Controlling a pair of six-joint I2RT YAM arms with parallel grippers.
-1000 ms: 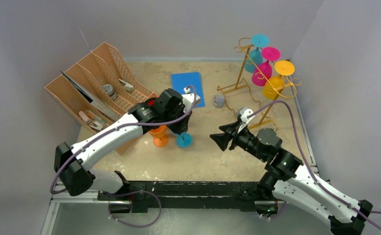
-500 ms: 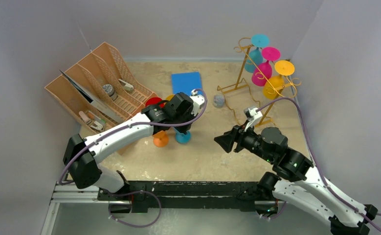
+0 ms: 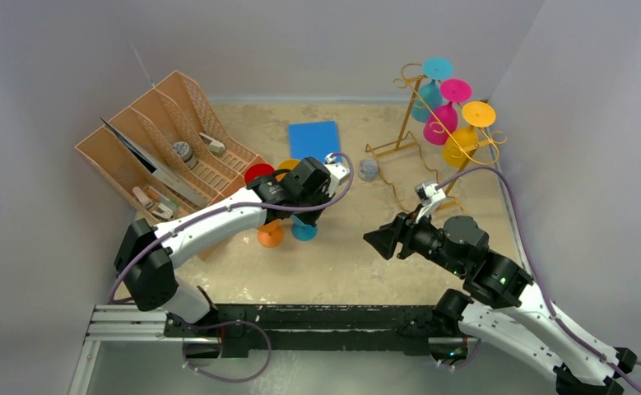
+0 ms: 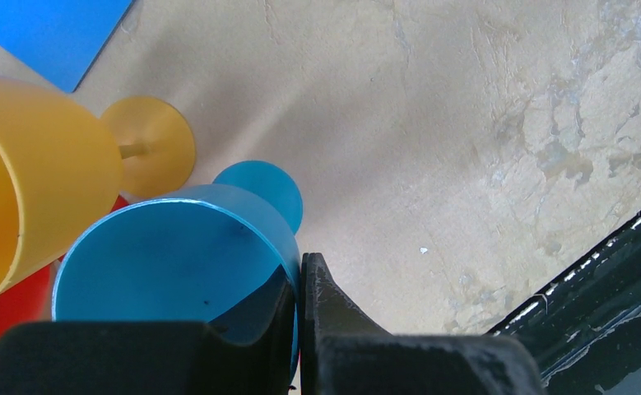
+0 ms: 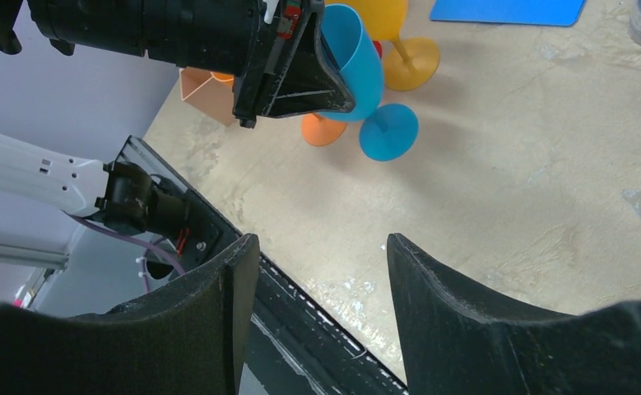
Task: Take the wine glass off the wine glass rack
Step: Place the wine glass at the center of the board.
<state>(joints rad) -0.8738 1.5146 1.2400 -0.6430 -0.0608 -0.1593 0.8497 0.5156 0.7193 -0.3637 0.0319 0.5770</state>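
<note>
Pinching the rim of the blue wine glass [image 4: 177, 263], the left fingers [image 4: 341, 329] held it upright on the mottled beige tabletop [image 3: 350, 276], the right fingers [image 5: 457, 304] gaped empty nearby, and the gold wine glass rack [image 3: 407, 123] stood far right between pale grey walls [image 3: 300, 41].

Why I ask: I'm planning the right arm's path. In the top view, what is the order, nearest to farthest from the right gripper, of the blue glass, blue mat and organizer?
From the right gripper:
1. Blue glass, just to its left, mid-table.
2. Blue mat, farther back, near the table's centre.
3. Organizer, at the far left edge.
</note>
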